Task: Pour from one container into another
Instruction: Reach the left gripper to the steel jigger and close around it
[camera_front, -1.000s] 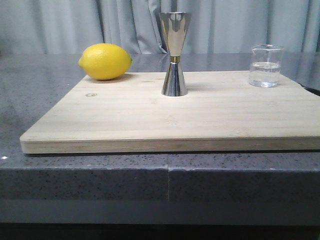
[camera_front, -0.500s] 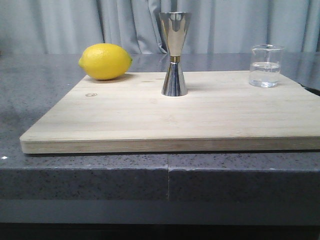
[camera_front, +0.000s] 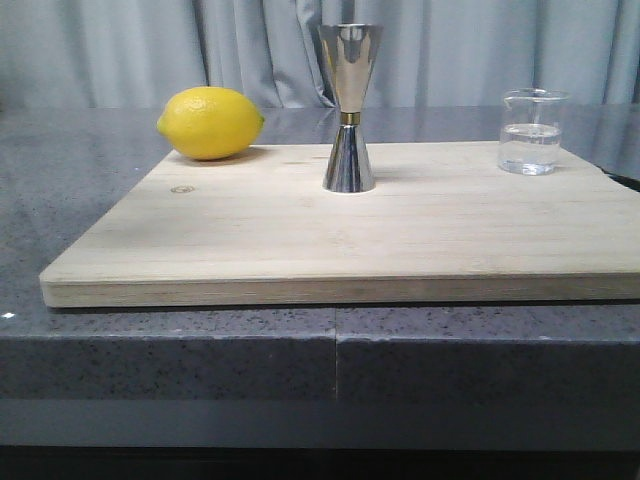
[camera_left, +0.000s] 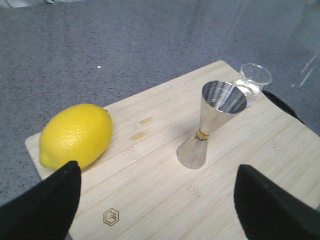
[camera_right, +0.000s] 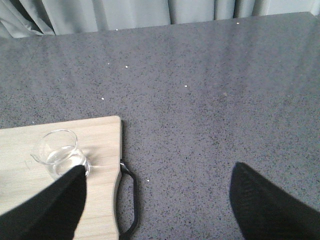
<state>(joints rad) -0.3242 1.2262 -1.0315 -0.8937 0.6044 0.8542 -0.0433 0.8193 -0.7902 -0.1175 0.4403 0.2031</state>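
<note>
On the wooden board (camera_front: 300, 240), nothing sits at its near edge; toward the far edge the steel jigger (camera_front: 349, 108) stands upright at the middle, the lemon (camera_front: 210, 122) rests at the far-left corner, and the glass beaker (camera_front: 531, 131), part full of clear liquid, stands at the far-right corner. The left gripper (camera_left: 155, 200) hangs spread wide above the board, holding nothing. The right gripper (camera_right: 157, 210) is spread wide too, one finger (camera_right: 45, 210) over the board's edge near the beaker.

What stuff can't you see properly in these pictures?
- Left gripper, left wrist view: only the dark tips of its fingers show; the edge cuts off the rest.
- Right gripper, right wrist view: the same.
- Beaker markings: too faint to read in any view.
- Cutting board, front view: its right end runs off the picture.
</note>
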